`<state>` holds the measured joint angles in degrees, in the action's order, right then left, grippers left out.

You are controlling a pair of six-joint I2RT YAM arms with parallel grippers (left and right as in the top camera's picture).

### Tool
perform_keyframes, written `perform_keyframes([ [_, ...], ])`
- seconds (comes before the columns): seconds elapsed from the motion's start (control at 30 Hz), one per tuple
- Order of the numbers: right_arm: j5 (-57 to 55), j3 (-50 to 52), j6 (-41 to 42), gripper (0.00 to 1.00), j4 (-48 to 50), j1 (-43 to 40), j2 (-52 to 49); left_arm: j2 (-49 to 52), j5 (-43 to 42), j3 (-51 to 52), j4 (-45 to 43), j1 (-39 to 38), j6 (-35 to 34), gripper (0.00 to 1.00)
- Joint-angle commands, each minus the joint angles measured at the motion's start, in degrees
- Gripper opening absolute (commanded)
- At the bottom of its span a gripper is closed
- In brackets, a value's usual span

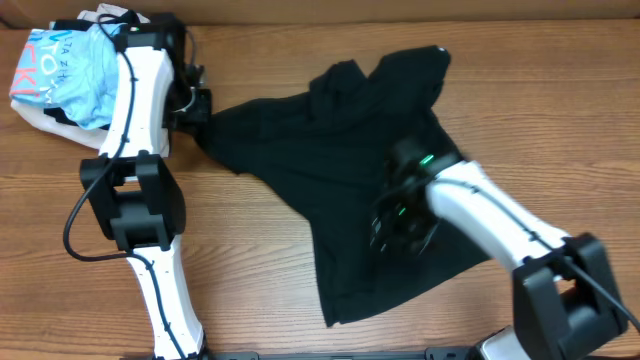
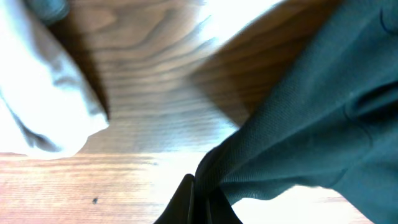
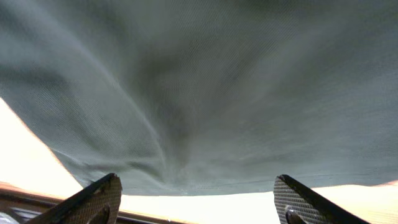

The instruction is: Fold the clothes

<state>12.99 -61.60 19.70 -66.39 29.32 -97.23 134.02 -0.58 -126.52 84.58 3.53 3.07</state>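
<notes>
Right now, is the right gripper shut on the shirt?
No. The right gripper stands wide open, fingers apart, with the shirt beyond them, unpinched.

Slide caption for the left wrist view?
Left gripper shut on a bunched edge of the black garment; pale cloth nearby.

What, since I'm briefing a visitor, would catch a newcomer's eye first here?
The big black garment lies rumpled in the middle of the overhead view. The left gripper pinches its left corner shut, while the right gripper stands open over its lower part. A light blue printed garment sits far left.
</notes>
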Motion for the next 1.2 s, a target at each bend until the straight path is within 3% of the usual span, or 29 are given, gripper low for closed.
perform_keyframes([
  [0.0,-0.3,2.4,3.7,0.81,2.3,8.2,1.4,0.0,0.4,-1.2,1.0,-0.4,-0.9,0.04],
  [0.17,-4.3,2.4,4.1,0.82,8.2,22.3,1.2,0.0,-0.1,-1.2,1.0,-0.6,-0.9,0.04],
  [0.4,-9.1,2.4,2.4,0.89,9.5,32.5,-1.5,0.0,-0.9,-1.2,1.0,-0.6,-0.9,0.09],
  [0.67,-8.9,2.4,1.5,0.90,9.3,33.2,-1.6,0.0,-1.0,-1.2,1.4,-0.6,-1.0,0.10],
  [0.77,-7.7,2.1,3.5,0.97,8.2,33.0,-1.6,0.0,-0.9,-1.2,2.2,-0.6,-0.9,0.11],
  [1.0,-7.8,-3.3,6.3,0.89,6.8,32.5,-1.6,0.0,-1.0,-1.2,2.2,-0.6,-0.9,0.11],
  [1.17,-8.0,-11.2,10.6,0.87,12.3,29.1,-1.6,0.0,-1.0,-1.2,2.1,-0.6,-1.0,0.11],
])
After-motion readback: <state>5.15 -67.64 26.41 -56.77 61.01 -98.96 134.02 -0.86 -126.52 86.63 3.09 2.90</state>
